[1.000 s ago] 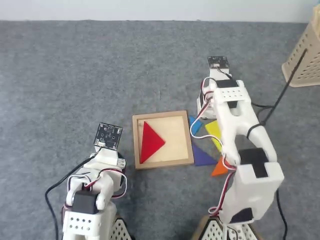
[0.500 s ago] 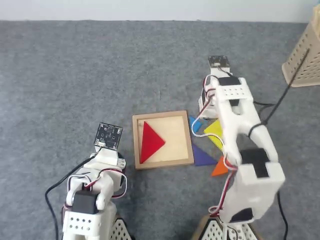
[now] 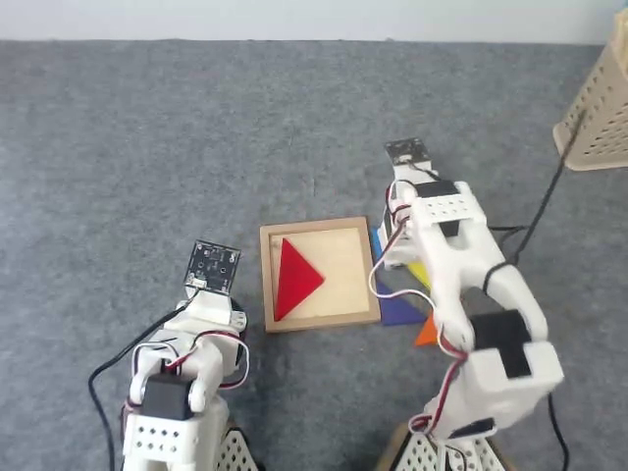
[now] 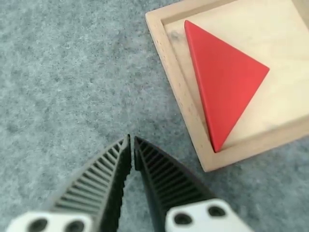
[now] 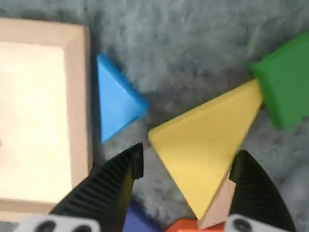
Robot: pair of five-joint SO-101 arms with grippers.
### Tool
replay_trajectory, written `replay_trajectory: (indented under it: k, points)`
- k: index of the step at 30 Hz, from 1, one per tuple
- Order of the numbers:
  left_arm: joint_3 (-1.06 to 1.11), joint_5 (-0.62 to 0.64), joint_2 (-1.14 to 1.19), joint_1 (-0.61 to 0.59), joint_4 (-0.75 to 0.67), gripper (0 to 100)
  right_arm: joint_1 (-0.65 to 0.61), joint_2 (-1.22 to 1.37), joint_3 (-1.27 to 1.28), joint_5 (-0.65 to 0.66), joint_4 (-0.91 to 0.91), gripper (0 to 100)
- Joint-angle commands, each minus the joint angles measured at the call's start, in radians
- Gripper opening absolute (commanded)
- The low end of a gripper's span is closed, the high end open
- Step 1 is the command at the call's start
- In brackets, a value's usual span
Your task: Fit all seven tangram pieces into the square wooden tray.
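Square wooden tray (image 3: 322,318), red triangle (image 3: 292,277) inside along one wall; on carpet (image 3: 147,147) beside it, yellow triangle (image 5: 205,152) between my right gripper (image 5: 189,154) spread jaws, green piece (image 5: 285,84) cut off, blue triangle (image 5: 116,104), orange piece (image 3: 429,334) half hidden under my right arm (image 3: 461,255); my left gripper (image 4: 132,141) pinched closed, empty, near the tray.

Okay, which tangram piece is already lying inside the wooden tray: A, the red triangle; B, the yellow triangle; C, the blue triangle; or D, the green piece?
A: the red triangle lies flat inside the wooden tray, while the yellow triangle, the blue triangle and the green piece all lie outside its rim.
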Motion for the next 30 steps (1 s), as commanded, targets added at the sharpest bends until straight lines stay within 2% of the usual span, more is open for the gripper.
replay_trajectory:
  k: [1, 9, 24, 30]
  points:
    - [-0.019, 0.006, -0.02, 0.0, 0.006, 1, -0.002, 0.039, -0.106, 0.014, -0.005, 29.0]
    - [-0.019, 0.006, -0.02, 0.0, 0.006, 1, -0.002, 0.122, -0.17, 0.008, -0.01, 29.0]
    - [-0.019, 0.006, -0.02, 0.0, 0.006, 1, -0.012, 0.13, -0.33, -0.361, 0.079, 29.2]
    - [-0.019, 0.006, -0.02, 0.0, 0.006, 1, -0.004, 0.13, -0.295, -0.39, 0.085, 29.0]
